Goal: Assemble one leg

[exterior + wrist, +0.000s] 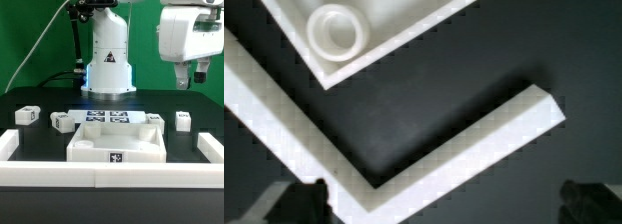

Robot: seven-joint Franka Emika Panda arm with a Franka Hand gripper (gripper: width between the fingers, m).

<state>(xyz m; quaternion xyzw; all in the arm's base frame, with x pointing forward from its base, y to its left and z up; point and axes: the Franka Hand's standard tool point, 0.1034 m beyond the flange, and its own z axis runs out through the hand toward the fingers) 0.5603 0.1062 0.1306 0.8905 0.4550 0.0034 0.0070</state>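
Observation:
Several small white tagged legs lie on the black table in the exterior view. One leg (27,116) is at the far left and another leg (62,122) is beside it. A third leg (157,118) and a fourth leg (183,120) lie at the right. The white tray-like tabletop (117,146) sits front centre. My gripper (188,76) hangs high above the right side, open and empty. In the wrist view the gripper (441,206) shows dark fingertips (295,205) wide apart, over a tabletop corner with a round socket (336,30). No leg shows there.
White border rails (150,176) run along the front and sides, and their corner shows in the wrist view (455,140). The marker board (105,118) lies behind the tabletop. The robot base (108,60) stands at the back centre.

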